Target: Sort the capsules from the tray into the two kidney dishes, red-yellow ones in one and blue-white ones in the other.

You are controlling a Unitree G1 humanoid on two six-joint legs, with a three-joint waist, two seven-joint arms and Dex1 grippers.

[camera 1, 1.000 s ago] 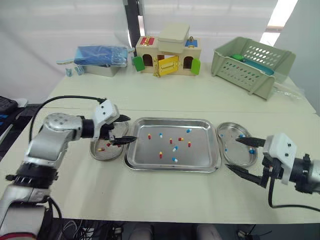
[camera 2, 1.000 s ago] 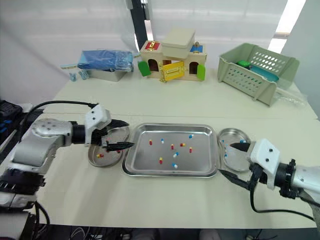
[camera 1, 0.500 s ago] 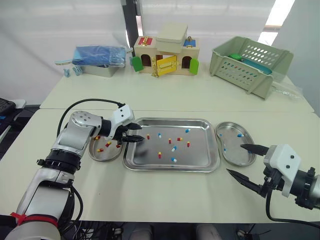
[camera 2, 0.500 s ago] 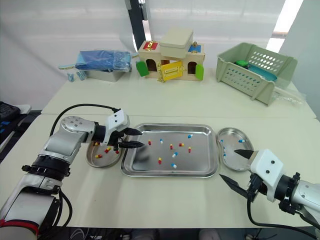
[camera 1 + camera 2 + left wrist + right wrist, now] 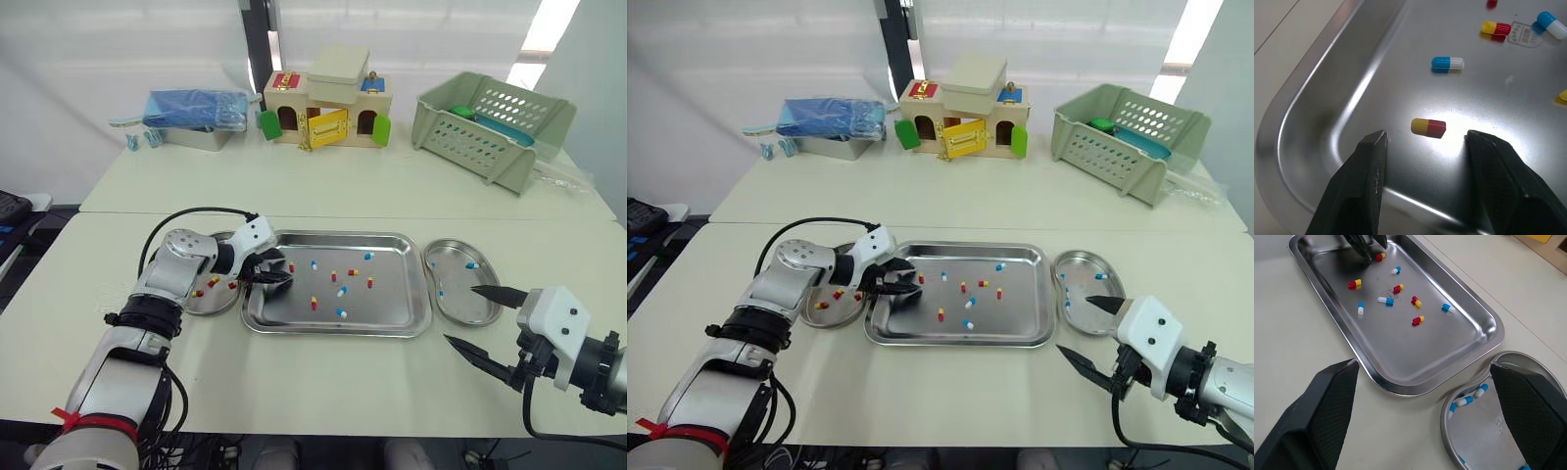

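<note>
The steel tray (image 5: 338,328) holds several loose capsules, among them a red-yellow one (image 5: 313,304) and a blue-white one (image 5: 342,291). My left gripper (image 5: 272,273) is open and low over the tray's left end. In the left wrist view a red-yellow capsule (image 5: 1428,127) lies between its fingers (image 5: 1369,166), untouched. The left kidney dish (image 5: 200,305) holds red-yellow capsules and the right kidney dish (image 5: 460,315) holds blue-white ones. My right gripper (image 5: 1073,325) is open and empty above the table, at the near edge of the right dish.
At the back of the table stand a wooden toy house (image 5: 326,98), a green plastic basket (image 5: 490,127) at the right and a blue bag on a metal box (image 5: 196,113) at the left. Bare tabletop lies in front of the tray.
My left gripper has moved right from over the left dish into the tray's left end and come down around a red-yellow capsule. My right gripper has drawn back a little toward the table's front.
</note>
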